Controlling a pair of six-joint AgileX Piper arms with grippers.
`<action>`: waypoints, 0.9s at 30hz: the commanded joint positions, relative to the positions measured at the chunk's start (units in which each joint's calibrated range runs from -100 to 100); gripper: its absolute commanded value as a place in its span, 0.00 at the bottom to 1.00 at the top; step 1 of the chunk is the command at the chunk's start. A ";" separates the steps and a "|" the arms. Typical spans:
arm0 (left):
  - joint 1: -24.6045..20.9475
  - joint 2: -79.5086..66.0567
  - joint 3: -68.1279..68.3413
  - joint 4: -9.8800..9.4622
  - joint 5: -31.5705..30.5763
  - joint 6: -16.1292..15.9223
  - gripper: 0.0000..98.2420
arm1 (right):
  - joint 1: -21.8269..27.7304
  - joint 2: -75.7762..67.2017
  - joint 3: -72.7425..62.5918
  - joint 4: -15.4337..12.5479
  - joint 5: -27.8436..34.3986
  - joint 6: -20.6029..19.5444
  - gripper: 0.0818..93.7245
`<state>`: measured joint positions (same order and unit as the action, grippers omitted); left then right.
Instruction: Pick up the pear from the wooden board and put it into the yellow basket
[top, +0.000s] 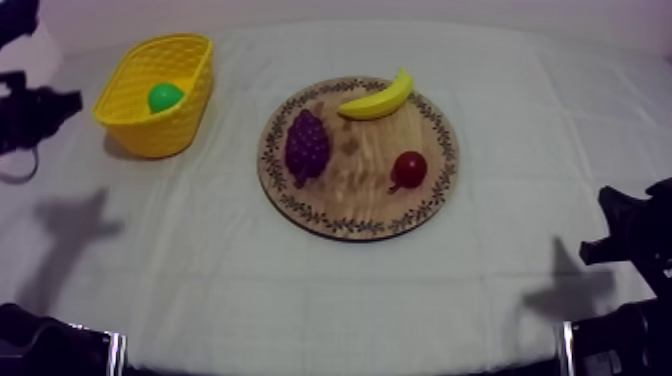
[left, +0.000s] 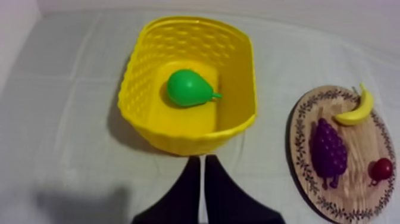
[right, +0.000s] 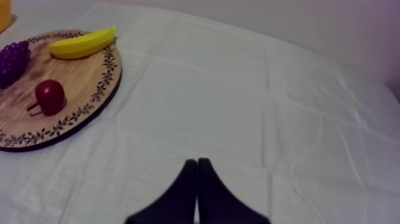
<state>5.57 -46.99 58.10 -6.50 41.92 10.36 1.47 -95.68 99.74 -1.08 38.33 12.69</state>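
Observation:
The green pear (top: 165, 96) lies inside the yellow basket (top: 135, 125) at the table's far left; in the left wrist view the pear (left: 189, 88) rests on the floor of the basket (left: 178, 134). My left gripper (left: 201, 159) is shut on nothing, its fingers forming a narrow wedge just short of the basket's near wall. In the top view the left arm (top: 40, 108) sits left of the basket. My right gripper (right: 197, 162) is likewise shut and empty, over bare cloth to the right of the wooden board (right: 77, 110).
The round wooden board (top: 350, 215) at the table's middle carries a banana (top: 380, 98), a bunch of grapes (top: 307, 145) and a small red fruit (top: 409, 168). The right arm (top: 640, 240) sits at the right edge.

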 joint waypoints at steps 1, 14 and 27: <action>-0.03 -19.73 11.71 0.40 -2.23 -1.36 0.00 | -0.01 0.01 0.04 -0.02 -0.02 -0.01 0.00; -3.94 -49.64 37.35 4.91 -7.37 -9.73 0.00 | -0.01 0.01 0.04 -0.02 -0.02 -0.02 0.00; -4.67 -52.64 41.12 4.80 -7.46 2.41 0.00 | -0.01 0.01 0.04 -0.02 -0.02 -0.02 0.00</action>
<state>0.93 -99.60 99.18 -1.67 34.41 3.51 1.47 -95.68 99.74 -1.08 38.33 12.69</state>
